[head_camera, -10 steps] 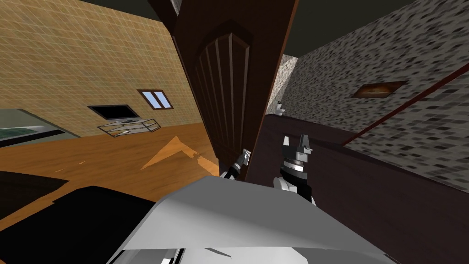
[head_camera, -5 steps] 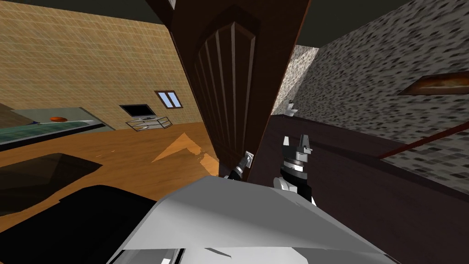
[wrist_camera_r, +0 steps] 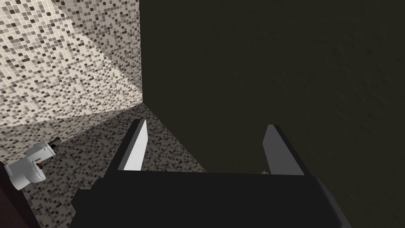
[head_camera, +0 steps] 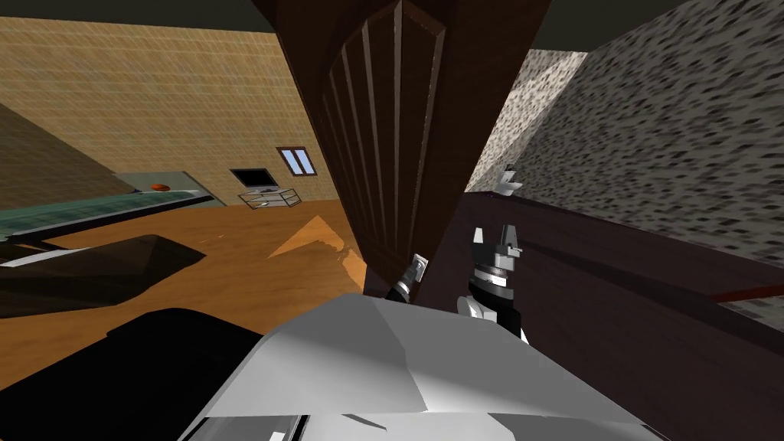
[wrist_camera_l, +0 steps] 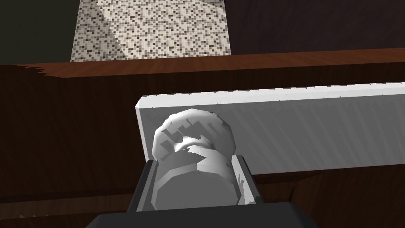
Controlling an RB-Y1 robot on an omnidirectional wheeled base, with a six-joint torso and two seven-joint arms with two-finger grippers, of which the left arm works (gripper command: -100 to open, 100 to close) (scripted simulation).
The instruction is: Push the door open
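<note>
A dark brown panelled door (head_camera: 398, 138) stands edge-on right in front of me, partly swung. In the left wrist view a pale grey round knob (wrist_camera_l: 193, 136) sits on a long grey plate (wrist_camera_l: 308, 130) fixed to the door (wrist_camera_l: 71, 130). My left gripper (wrist_camera_l: 194, 162) is shut on that knob, its fingers (wrist_camera_l: 245, 182) pressing both sides. The head view shows the left gripper (head_camera: 413, 272) at the door's lower edge. My right gripper (head_camera: 498, 241) hangs open beside the door's edge with nothing between its fingers (wrist_camera_r: 136, 146).
Past the door's edge is a speckled tiled room with a white toilet (head_camera: 509, 182) (wrist_camera_r: 29, 166) and a dark floor (head_camera: 628, 306). To the left lies a wooden floor (head_camera: 253, 260) with a TV stand (head_camera: 268, 197) and a green-topped table (head_camera: 92, 205).
The whole head view has turned, sliding the room's furniture to the right. The door now stands steeper and wider in view. My left gripper stays on the knob; the right arm holds still.
</note>
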